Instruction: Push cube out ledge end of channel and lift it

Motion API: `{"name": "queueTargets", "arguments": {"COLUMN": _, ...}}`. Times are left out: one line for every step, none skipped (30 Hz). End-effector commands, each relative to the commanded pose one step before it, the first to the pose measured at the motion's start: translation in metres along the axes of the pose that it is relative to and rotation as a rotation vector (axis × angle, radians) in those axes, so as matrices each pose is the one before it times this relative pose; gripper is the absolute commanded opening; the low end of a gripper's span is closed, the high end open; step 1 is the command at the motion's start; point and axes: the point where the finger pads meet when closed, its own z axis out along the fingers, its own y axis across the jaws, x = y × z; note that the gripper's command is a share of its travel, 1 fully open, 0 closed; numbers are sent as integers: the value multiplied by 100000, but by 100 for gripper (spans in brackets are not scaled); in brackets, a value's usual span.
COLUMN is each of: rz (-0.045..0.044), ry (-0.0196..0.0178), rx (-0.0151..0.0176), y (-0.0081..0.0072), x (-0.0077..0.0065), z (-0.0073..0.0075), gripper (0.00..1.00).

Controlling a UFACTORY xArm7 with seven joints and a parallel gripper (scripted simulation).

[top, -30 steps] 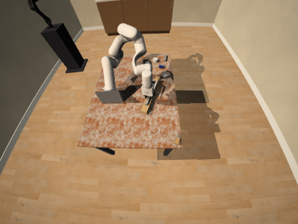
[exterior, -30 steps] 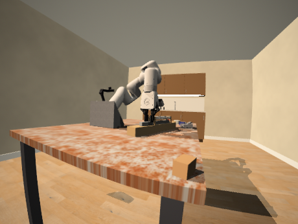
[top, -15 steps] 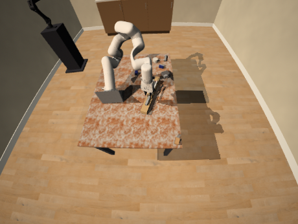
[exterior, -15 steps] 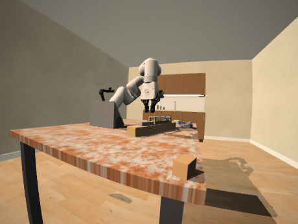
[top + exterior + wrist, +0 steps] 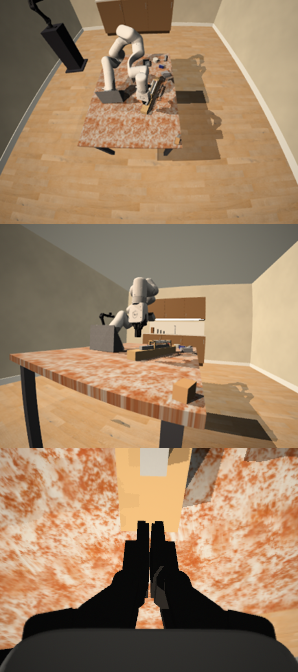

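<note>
The long channel (image 5: 155,91) lies on the marbled table, with its tan ledge end (image 5: 144,109) towards the front. In the side view the channel (image 5: 157,351) is dark, with the tan ledge (image 5: 134,354) at its near end. A long grey bar (image 5: 146,347) rests on that end and shows at the top of the wrist view (image 5: 152,460). My gripper (image 5: 138,334) hangs well above the ledge, with the fingers pressed together and nothing between them. It is clear of the channel.
A tan block (image 5: 184,390) (image 5: 177,140) sits at the table's front right corner. The arm's grey base box (image 5: 109,96) stands to the left of the channel. Several small objects (image 5: 159,62) lie at the table's far end.
</note>
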Motion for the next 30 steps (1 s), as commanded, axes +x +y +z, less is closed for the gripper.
{"name": "queueTargets", "arguments": {"rz": -432, "ry": 13, "rx": -211, "y": 355, "x": -267, "z": 911, "gripper": 0}}
{"name": "queueTargets", "arguments": {"rz": 1, "ry": -1, "rx": 0, "y": 10, "x": -6, "z": 706, "gripper": 0}}
{"name": "queueTargets", "arguments": {"rz": -1, "ry": 0, "rx": 0, "y": 11, "x": -6, "z": 713, "gripper": 0}}
{"name": "queueTargets", "arguments": {"rz": 1, "ry": 0, "rx": 0, "y": 9, "x": -5, "z": 641, "gripper": 0}}
{"name": "queueTargets", "arguments": {"rz": 0, "ry": 0, "rx": 0, "y": 7, "x": -4, "z": 502, "gripper": 0}}
{"name": "queueTargets", "arguments": {"rz": -1, "ry": 0, "rx": 0, "y": 5, "x": -3, "z": 323, "gripper": 0}}
{"name": "queueTargets", "arguments": {"rz": 1, "ry": 0, "rx": 0, "y": 2, "x": -1, "z": 145, "gripper": 0}}
{"name": "queueTargets", "arguments": {"rz": 0, "ry": 0, "rx": 0, "y": 0, "x": 0, "z": 24, "gripper": 0}}
{"name": "queueTargets", "arguments": {"rz": 0, "ry": 0, "rx": 0, "y": 0, "x": 0, "z": 3, "gripper": 0}}
{"name": "queueTargets", "arguments": {"rz": 0, "ry": 0, "rx": 0, "y": 0, "x": 0, "z": 21, "gripper": 0}}
{"name": "queueTargets", "arguments": {"rz": 0, "ry": 0, "rx": 0, "y": 0, "x": 0, "z": 51, "gripper": 0}}
{"name": "queueTargets", "arguments": {"rz": 0, "ry": 0, "rx": 0, "y": 0, "x": 0, "z": 88, "gripper": 0}}
{"name": "queueTargets", "arguments": {"rz": 0, "ry": 0, "rx": 0, "y": 0, "x": 0, "z": 127, "gripper": 0}}
{"name": "queueTargets", "arguments": {"rz": 0, "ry": 0, "rx": 0, "y": 0, "x": 0, "z": 165, "gripper": 0}}
{"name": "queueTargets", "arguments": {"rz": -1, "ry": 0, "rx": 0, "y": 0, "x": 0, "z": 198, "gripper": 0}}
{"name": "queueTargets", "arguments": {"rz": 0, "ry": 0, "rx": 0, "y": 0, "x": 0, "z": 0, "gripper": 0}}
{"name": "queueTargets", "arguments": {"rz": 0, "ry": 0, "rx": 0, "y": 0, "x": 0, "z": 0, "gripper": 0}}
{"name": "queueTargets", "arguments": {"rz": 1, "ry": 0, "rx": 0, "y": 0, "x": 0, "z": 223, "gripper": 0}}
{"name": "queueTargets", "arguments": {"rz": 0, "ry": 0, "rx": 0, "y": 0, "x": 0, "z": 240, "gripper": 0}}
{"name": "queueTargets", "arguments": {"rz": 0, "ry": 0, "rx": 0, "y": 0, "x": 0, "z": 246, "gripper": 0}}
{"name": "queueTargets", "arguments": {"rz": 0, "ry": 0, "rx": 0, "y": 0, "x": 0, "z": 241, "gripper": 0}}
{"name": "queueTargets", "arguments": {"rz": 0, "ry": 0, "rx": 0, "y": 0, "x": 0, "z": 227, "gripper": 0}}
{"name": "queueTargets", "arguments": {"rz": 0, "ry": 0, "rx": 0, "y": 0, "x": 0, "z": 201, "gripper": 0}}
{"name": "queueTargets", "arguments": {"rz": 0, "ry": 0, "rx": 0, "y": 0, "x": 0, "z": 169, "gripper": 0}}
{"name": "queueTargets", "arguments": {"rz": 0, "ry": 0, "rx": 0, "y": 0, "x": 0, "z": 131, "gripper": 0}}
{"name": "queueTargets", "arguments": {"rz": 0, "ry": 0, "rx": 0, "y": 0, "x": 0, "z": 90, "gripper": 0}}
{"name": "queueTargets", "arguments": {"rz": 0, "ry": 0, "rx": 0, "y": 0, "x": 0, "z": 53, "gripper": 0}}
{"name": "queueTargets", "arguments": {"rz": 0, "ry": 0, "rx": 0, "y": 0, "x": 0, "z": 22, "gripper": 0}}
{"name": "queueTargets", "arguments": {"rz": 0, "ry": 0, "rx": 0, "y": 0, "x": 0, "z": 3, "gripper": 0}}
{"name": "queueTargets", "arguments": {"rz": 0, "ry": 0, "rx": 0, "y": 0, "x": 100, "z": 0, "gripper": 0}}
